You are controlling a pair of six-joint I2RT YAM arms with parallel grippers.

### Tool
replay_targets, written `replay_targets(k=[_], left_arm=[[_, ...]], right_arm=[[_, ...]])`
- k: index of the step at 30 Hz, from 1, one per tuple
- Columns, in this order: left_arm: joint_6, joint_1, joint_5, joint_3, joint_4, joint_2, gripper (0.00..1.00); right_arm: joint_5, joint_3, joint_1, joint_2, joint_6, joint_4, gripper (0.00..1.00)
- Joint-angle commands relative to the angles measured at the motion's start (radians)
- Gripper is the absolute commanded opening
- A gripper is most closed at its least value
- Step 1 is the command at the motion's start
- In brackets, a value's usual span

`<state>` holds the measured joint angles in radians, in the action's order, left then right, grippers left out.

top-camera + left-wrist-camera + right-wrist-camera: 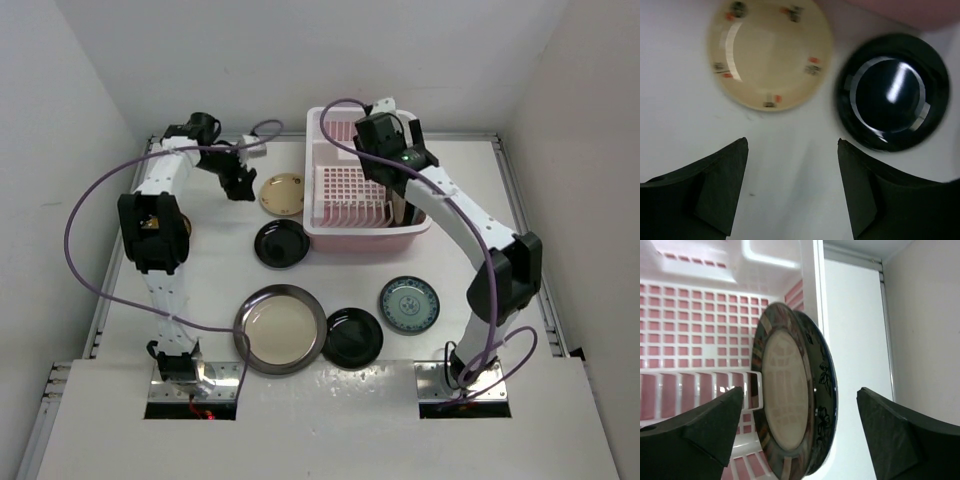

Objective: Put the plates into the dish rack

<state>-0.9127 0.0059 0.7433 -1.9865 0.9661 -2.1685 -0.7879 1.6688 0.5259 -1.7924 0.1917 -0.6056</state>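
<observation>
Pink plastic dish rack (365,238) sits at the far ctr of a white table (560,330), w/ two YAM arms working on either side.

R gripper (800,390) hangs over the rack's right end. Its fingers are spread wide, w/ two plates standing on edge btwn them and neither finger seen touching. The nearer one, a band-rimmed plate (785,400), has a pale middle. Tight behind it leans a dark floral plate (826,390). Both stand against the rack's right wall, above the slotted floor (700,330).

L gripper (792,145) hovers low over bare table just left of the rack. Its jaws are apart and grip nothing. Ahead of its fingertips lie a tan plate (770,52) w/ small marks round the rim and a glossy black plate (892,92), side by side but not touching.

Six plates lie flat outside the rack in the top view:
- tan plate (283,194), beside the rack's left wall
- black plate (282,244), in front of the tan one
- large steel-rimmed cream plate (280,328), nearer the arm bases
- second black plate (352,337), touching the cream plate's right edge
- teal patterned plate (409,305), apart to the right
- another plate, partly hidden under the left arm
</observation>
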Motion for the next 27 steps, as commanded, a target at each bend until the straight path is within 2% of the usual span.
replay_targets(k=[1,2,3,6,11,13,15,16,18,21,25,27], left_arm=[[-0.38,-0.07,-0.031,0.082,0.336,0.145,0.76],[-0.408,-0.07,-0.056,0.13,0.336,0.174,0.77],[-0.432,-0.096,-0.105,0.226,0.336,0.234,0.77],[-0.477,-0.16,-0.151,0.352,0.336,0.309,0.79],[-0.477,-0.268,-0.165,0.602,0.336,0.406,0.8],[-0.416,-0.277,-0.165,0.682,0.271,0.459,0.8],[-0.283,-0.265,-0.165,0.8,0.13,0.501,0.8],[-0.263,-0.236,-0.165,0.854,0.096,0.501,0.8],[-0.177,-0.222,-0.154,0.868,0.018,0.501,0.8],[-0.127,-0.213,-0.119,0.899,-0.029,0.481,0.8],[-0.107,-0.282,-0.108,0.956,-0.041,0.461,0.8],[-0.098,-0.3,-0.108,1.0,-0.05,0.437,0.77]], right_arm=[[0.09,-0.006,-0.003,0.123,-0.058,0.082,0.96],[0.123,-0.024,-0.003,0.149,-0.072,0.125,1.0],[0.139,-0.071,-0.006,0.163,-0.083,0.135,1.0],[0.243,-0.153,-0.013,0.225,-0.089,0.19,1.0],[0.386,-0.269,-0.006,0.339,-0.068,0.221,1.0],[0.401,-0.352,0.015,0.388,-0.049,0.228,1.0],[0.394,-0.411,0.048,0.45,-0.008,0.21,1.0],[0.395,-0.449,0.058,0.497,0.003,0.201,1.0],[0.378,-0.512,0.101,0.524,0.046,0.173,1.0],[0.317,-0.562,0.153,0.582,0.12,0.12,0.98],[0.254,-0.609,0.224,0.622,0.17,0.089,0.97],[0.224,-0.623,0.249,0.642,0.161,0.076,0.97]])
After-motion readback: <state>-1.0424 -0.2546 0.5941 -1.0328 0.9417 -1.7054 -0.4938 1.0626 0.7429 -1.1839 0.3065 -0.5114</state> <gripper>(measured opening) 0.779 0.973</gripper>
